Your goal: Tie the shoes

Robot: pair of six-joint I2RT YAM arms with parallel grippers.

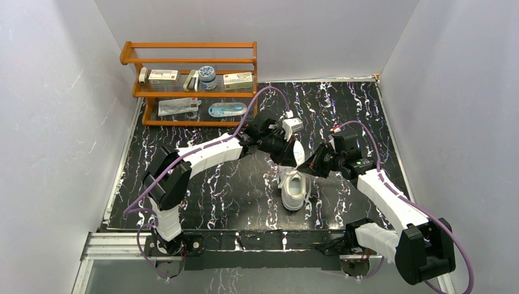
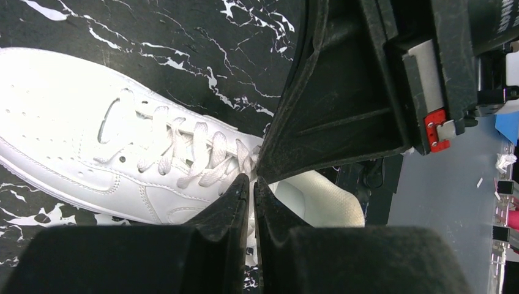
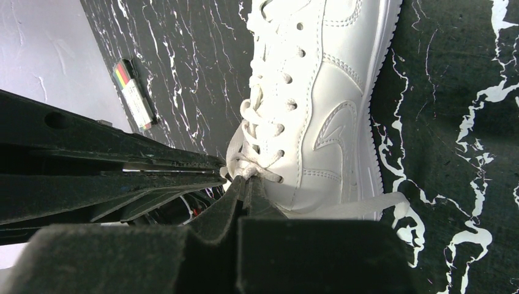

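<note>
No lettering reads clearly in any view. Far left, the boxes (image 1: 163, 76) on the wooden rack (image 1: 188, 60) carry printed labels, all too small to make out; same for a striped card (image 3: 136, 95) lying by the wall (image 3: 37, 49) in the right wrist view. White sneaker (image 3: 318, 92): stitched curved emblem (image 3: 330, 125) on its side panel, no words or numbers legible.

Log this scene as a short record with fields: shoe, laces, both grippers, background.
sneaker: white, upright on the marble table, toe away from the arm bases
laces: threaded, no bow visible; one loose end trails over the sole
left gripper: shut, apparently pinching the laces at the top eyelets
right gripper: shut likewise, tip to tip with the left
rack: wooden, far left, holding small boxes
</note>
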